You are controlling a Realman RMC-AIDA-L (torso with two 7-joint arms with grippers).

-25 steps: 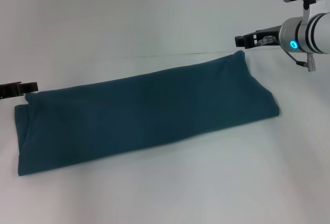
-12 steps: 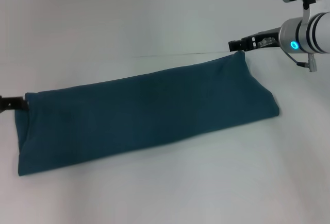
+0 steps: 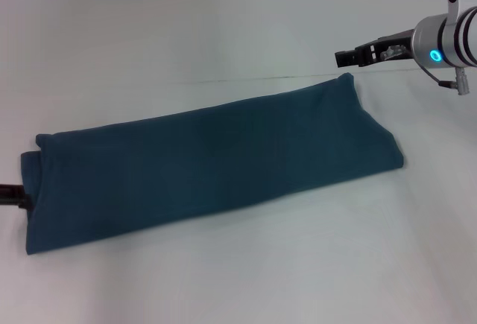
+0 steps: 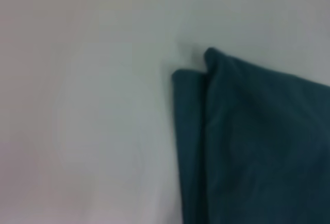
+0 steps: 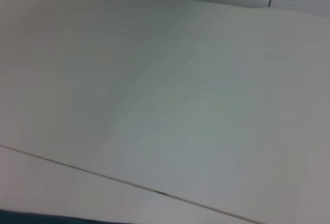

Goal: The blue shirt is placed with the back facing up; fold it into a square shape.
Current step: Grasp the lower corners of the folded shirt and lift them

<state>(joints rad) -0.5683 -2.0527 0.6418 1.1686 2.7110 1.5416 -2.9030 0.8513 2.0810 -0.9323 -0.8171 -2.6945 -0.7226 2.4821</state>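
Observation:
The blue shirt (image 3: 216, 160) lies on the white table as a long, plain teal band, running from near left to far right. My right gripper (image 3: 344, 58) hovers just above and behind the shirt's far right corner, apart from the cloth. Only a dark sliver of my left gripper (image 3: 12, 194) shows at the picture's left edge, beside the shirt's left end. The left wrist view shows a layered corner of the shirt (image 4: 247, 141). The right wrist view shows mostly bare table, with a thin strip of the shirt (image 5: 31, 220) at its edge.
The white table (image 3: 223, 279) surrounds the shirt on all sides. A thin seam line (image 3: 223, 80) crosses the table behind the shirt.
The left gripper has slid from the shirt's far left corner toward the near side, nearly out of view. The right gripper stayed near the far right corner, opening and lifting slightly.

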